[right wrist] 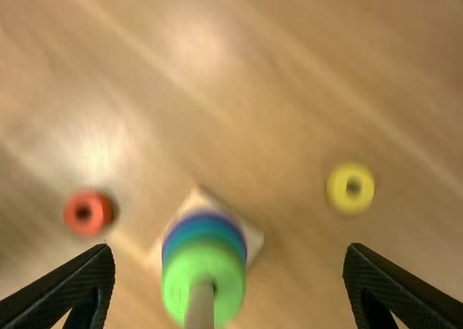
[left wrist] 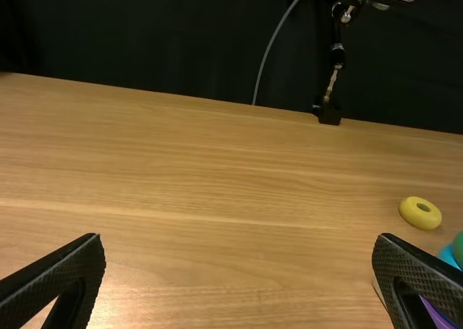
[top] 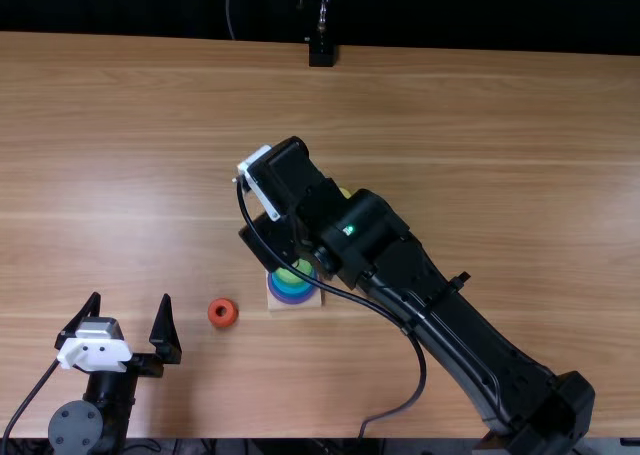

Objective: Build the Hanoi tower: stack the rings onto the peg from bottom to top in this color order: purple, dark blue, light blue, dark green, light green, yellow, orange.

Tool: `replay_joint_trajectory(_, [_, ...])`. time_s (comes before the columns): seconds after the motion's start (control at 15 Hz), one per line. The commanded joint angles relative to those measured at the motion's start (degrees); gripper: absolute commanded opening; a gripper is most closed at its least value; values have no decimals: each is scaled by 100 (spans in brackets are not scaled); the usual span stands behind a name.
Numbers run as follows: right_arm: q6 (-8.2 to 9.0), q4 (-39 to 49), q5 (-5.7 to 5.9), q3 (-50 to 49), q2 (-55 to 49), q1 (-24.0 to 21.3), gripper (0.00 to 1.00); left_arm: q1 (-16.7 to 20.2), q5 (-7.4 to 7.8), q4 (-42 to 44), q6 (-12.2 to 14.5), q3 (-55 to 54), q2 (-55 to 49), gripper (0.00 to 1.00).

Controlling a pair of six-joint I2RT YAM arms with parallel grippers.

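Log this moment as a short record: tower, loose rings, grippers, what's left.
tower: square base, peg, light green ring topmost
orange ring: flat on table, left of tower
yellow ring: flat on table, beyond tower
left gripper: open, empty, near edge
right gripper: open, empty, above tower
remaining: yellow ring, then orange ring

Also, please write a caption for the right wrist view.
Open right gripper above peg stacked up to light green ring; orange ring and yellow ring lie loose.

Table (top: pixel 480 145) (wooden) holds base (top: pixel 291 306), orange ring (top: pixel 224 321), yellow ring (right wrist: pixel 338 189).
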Motion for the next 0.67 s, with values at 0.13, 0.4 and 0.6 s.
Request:
replay_joint_trajectory(0.13, [48, 362, 138, 198, 60, -145, 100, -33, 55, 27, -10, -174, -62, 100])
replay_joint_trajectory(0.4, [280, 362, 86, -39, 69, -1156, 100, -33, 65, 27, -10, -174, -62, 100])
replay_joint_trajectory(0.6, [1166, 404, -136, -356, 324, -1534, 100, -33, 55, 27, -10, -174, -62, 100])
